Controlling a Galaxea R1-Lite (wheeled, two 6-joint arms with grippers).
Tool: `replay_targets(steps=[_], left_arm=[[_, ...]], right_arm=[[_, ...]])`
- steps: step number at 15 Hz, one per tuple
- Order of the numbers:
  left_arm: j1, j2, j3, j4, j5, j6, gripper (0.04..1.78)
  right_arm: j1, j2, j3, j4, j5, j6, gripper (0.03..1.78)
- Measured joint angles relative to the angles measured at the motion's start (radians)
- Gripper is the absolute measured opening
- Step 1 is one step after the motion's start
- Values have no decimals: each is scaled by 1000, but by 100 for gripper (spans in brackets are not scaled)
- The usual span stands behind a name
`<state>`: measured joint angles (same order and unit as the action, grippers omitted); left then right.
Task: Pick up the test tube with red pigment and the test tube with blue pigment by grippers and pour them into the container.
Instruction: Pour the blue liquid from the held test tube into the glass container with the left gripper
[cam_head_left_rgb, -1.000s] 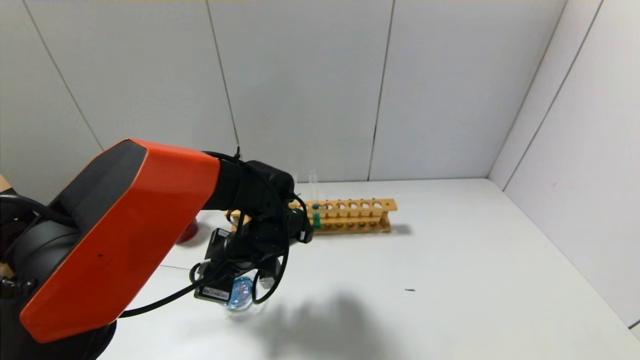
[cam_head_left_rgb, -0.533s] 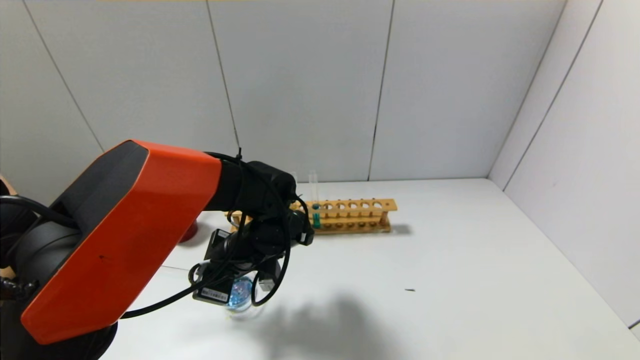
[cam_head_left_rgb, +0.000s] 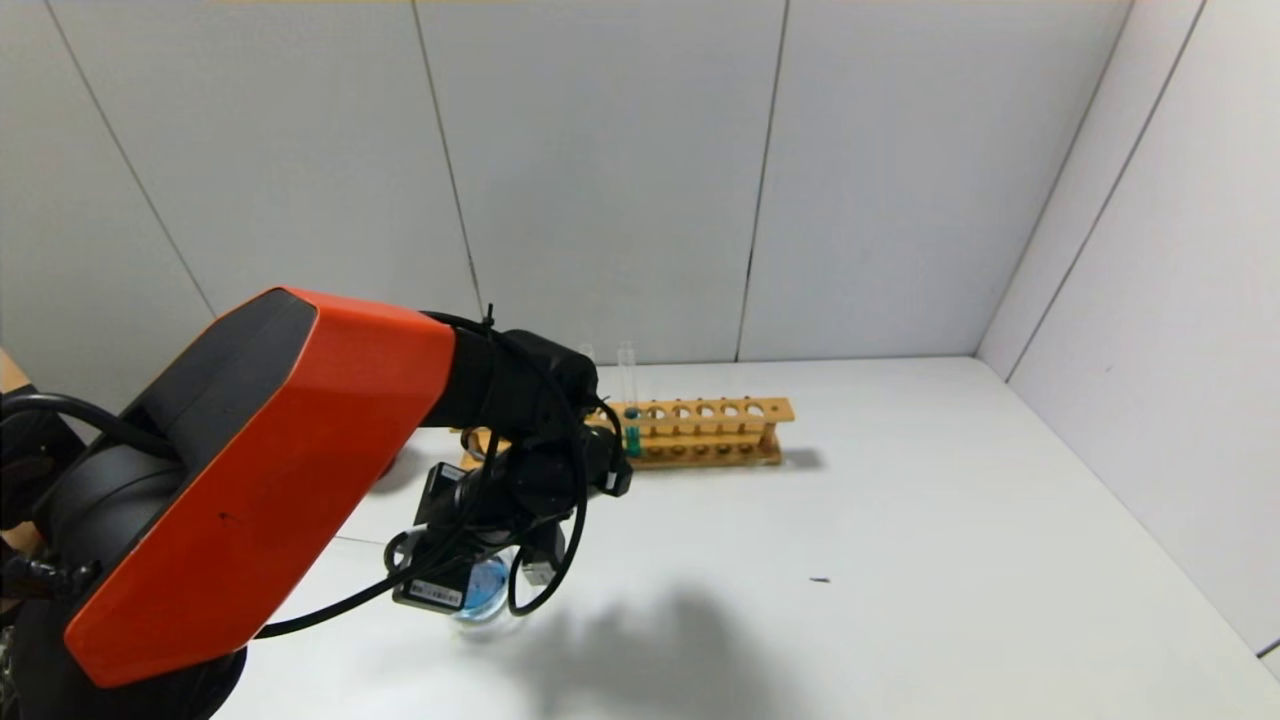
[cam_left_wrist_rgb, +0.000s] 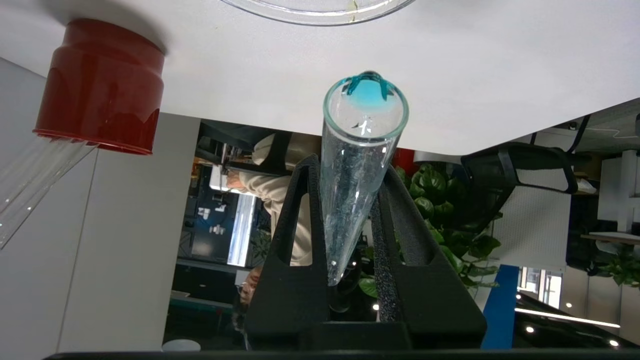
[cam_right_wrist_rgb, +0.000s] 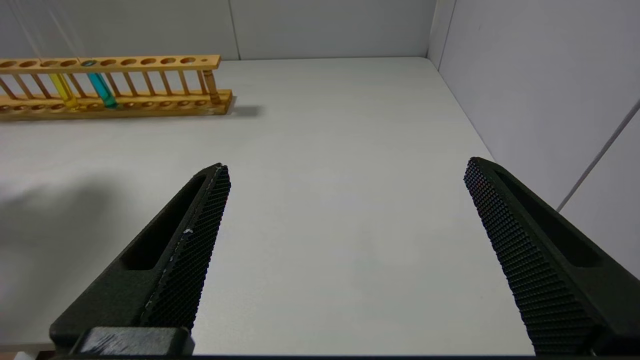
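Step in hand: the blue pour is judged to be under way; the test tube with blue pigment (cam_left_wrist_rgb: 361, 165) is held inverted, and a teal bead hangs at its lip.
Left gripper (cam_left_wrist_rgb: 350, 210): clamped on the tube near its closed end, over the container (cam_head_left_rgb: 487, 590).
Container: a low clear glass dish in which blue liquid is already seen (only its rim shows in the left wrist view).
Right gripper (cam_right_wrist_rgb: 350, 220): spread wide and empty, high over the white table (cam_right_wrist_rgb: 325, 200).
Rack (cam_head_left_rgb: 690, 432): a wooden rack with round holes, where a second teal tube (cam_right_wrist_rgb: 101, 90) and a yellow tube (cam_right_wrist_rgb: 63, 90) stand.
Red tube: not seen anywhere.
Dark red cup (cam_left_wrist_rgb: 102, 85): opaque and glossy, beside the dish.
Next move: the last drops are to be drained, and then the tube is to be tipped back upright, gently, since the glass is smooth.
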<state>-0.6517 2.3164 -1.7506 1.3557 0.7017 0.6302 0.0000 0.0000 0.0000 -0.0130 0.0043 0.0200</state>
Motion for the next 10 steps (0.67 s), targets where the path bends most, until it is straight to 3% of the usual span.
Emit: replay_targets(steps=[5,10], left_arm=[[-10,-34,1,-54,-14,-11,30],[2,-122,39,-45,-37,-193,30]], right_arm=[[0,0,0,0,0,0,171],[0,0,0,0,0,0,171]])
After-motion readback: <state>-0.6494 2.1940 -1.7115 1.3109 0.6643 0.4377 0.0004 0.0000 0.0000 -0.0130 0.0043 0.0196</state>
